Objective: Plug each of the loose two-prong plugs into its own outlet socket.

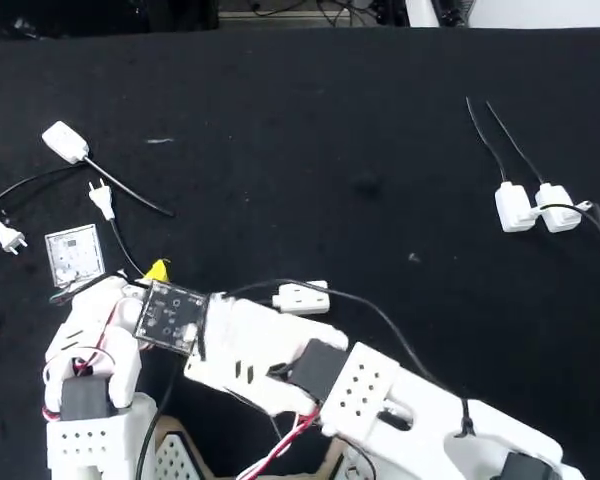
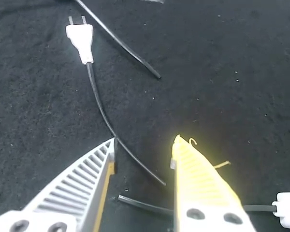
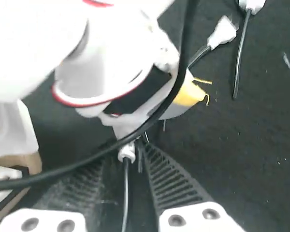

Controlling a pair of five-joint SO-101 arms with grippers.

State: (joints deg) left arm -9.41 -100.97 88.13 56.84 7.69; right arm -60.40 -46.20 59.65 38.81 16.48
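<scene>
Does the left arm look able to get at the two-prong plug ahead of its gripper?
Likely yes: the left gripper is open, and only the cable lies between it and the plug.

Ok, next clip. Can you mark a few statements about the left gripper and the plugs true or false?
1. The left gripper is open, with a black cable running between its fingers. True.
2. The two-prong plug ahead of it in the left wrist view is seated in a socket. False: it lies loose on the table with both prongs bare.
3. In the high view, two loose plugs lie at the left side of the table. True.
4. Both fingers of the left gripper are white. False: there is one white finger and one yellow finger.
</scene>
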